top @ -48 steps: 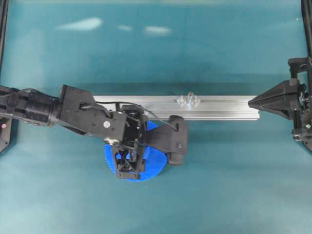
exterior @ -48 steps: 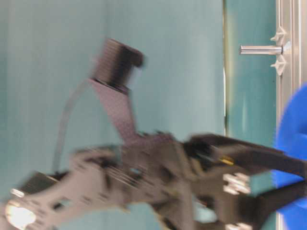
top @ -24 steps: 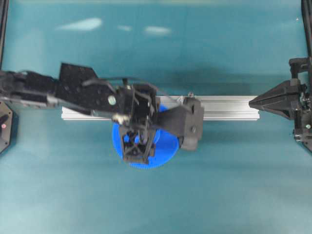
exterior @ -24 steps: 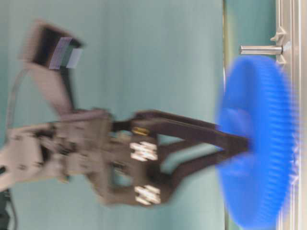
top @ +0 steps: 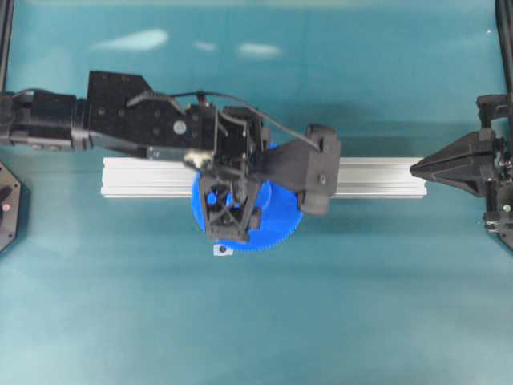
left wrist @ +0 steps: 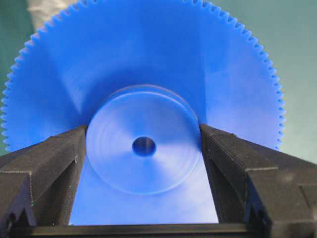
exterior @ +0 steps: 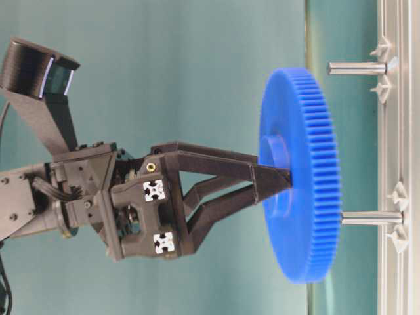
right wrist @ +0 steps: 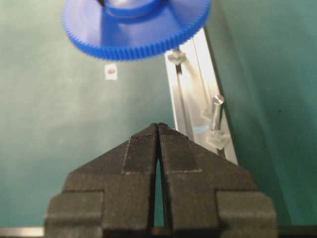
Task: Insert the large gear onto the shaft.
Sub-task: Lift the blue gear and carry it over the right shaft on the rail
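Two black fingers (left wrist: pixel 47 163) of the left pincer (exterior: pixel 279 178) stand fairly wide apart and press on opposite sides of the raised round hub (left wrist: pixel 143 146). That grip carries the large gear (exterior: pixel 302 118). In the left wrist view the small centre hole sits between the fingers and the toothed rim fans out behind them.

In the table-level view, which is turned on its side, the gear is seen at a low slant. It lies flat, its faces level with the worktop (top: pixel 361 305), hub side towards the pincer. Its axis runs straight down towards the worktop. It hangs clear of everything below, above the tips of the pins.

Just beyond it the shaft (exterior: pixel 371 217) stands upright on the aluminium rail (top: pixel 144 176), between two small clear diamond-shaped mounts. In that view its tip lies under the gear's rim, to one side of the centre hole. From overhead the gear straddles the rail's front edge, and the arm hides the shaft. A small white tag (top: pixel 222 250) lies on the worktop just beside the gear's front rim.

Farther along the rail a second metal pin (exterior: pixel 357 67) stands outside the gear's rim.

Farthest off, past the rail's end, the right pincer (right wrist: pixel 157 126) has its fingertips pressed together on nothing.
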Motion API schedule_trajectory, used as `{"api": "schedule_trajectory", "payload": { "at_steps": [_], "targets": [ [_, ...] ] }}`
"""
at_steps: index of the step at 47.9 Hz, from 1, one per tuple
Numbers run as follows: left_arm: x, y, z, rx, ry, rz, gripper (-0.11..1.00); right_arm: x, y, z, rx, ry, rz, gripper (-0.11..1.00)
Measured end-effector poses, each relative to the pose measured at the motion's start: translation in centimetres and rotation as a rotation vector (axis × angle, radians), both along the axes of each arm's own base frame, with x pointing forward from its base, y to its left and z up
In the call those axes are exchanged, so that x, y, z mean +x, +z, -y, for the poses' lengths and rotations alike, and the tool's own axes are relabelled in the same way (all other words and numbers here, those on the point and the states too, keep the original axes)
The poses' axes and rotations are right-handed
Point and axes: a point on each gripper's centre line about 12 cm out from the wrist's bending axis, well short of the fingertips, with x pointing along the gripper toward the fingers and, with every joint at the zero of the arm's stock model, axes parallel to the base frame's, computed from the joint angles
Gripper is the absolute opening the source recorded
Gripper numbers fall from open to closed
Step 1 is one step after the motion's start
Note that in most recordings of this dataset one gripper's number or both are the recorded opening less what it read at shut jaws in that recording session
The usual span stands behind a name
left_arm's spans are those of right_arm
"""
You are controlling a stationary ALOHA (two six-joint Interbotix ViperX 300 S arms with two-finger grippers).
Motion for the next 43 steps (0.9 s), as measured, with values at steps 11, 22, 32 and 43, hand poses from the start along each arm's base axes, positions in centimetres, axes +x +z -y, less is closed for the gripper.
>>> {"api": "schedule_trajectory", "payload": {
  "at_steps": [11,22,32,43],
  "targets": [
    [1.1,1.4,-1.7,0.033,-0.044,0.080,0.76,0.0,0.0,0.0,0.000,0.000,0.000,0.04],
    [2.7,0.5,-3.2,0.059,-0.078,0.079,0.76,0.0,-0.1,0.0,0.000,-0.002,-0.003,0.04],
    [4.2,-0.4,-3.8,0.077,-0.109,0.075,0.76,0.0,-0.2,0.0,0.000,0.000,-0.005,0.04],
    [5.3,-0.5,-5.0,0.093,-0.124,0.088,0.76,0.0,-0.1,0.0,0.000,0.000,-0.003,0.04]
  ]
}}
